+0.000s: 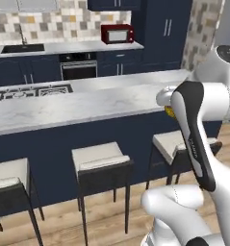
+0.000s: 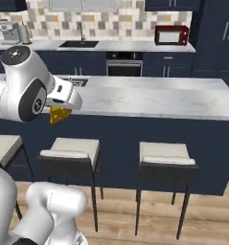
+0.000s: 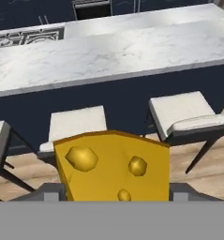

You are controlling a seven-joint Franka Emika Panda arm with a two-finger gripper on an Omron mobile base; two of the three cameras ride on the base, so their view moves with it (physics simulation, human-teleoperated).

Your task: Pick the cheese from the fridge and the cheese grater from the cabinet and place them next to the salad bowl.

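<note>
**Cheese wedge carried in the hand**

The hand is closed on the cheese, its fingers held wide by the wedge between them. The cheese is a yellow-orange wedge with round, darker holes on its broad face. Beyond the hand lies the pale marble counter, with white-seated stools below it.

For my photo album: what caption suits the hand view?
The claw carries a holey yellow cheese wedge toward a marble counter lined with stools.
</note>
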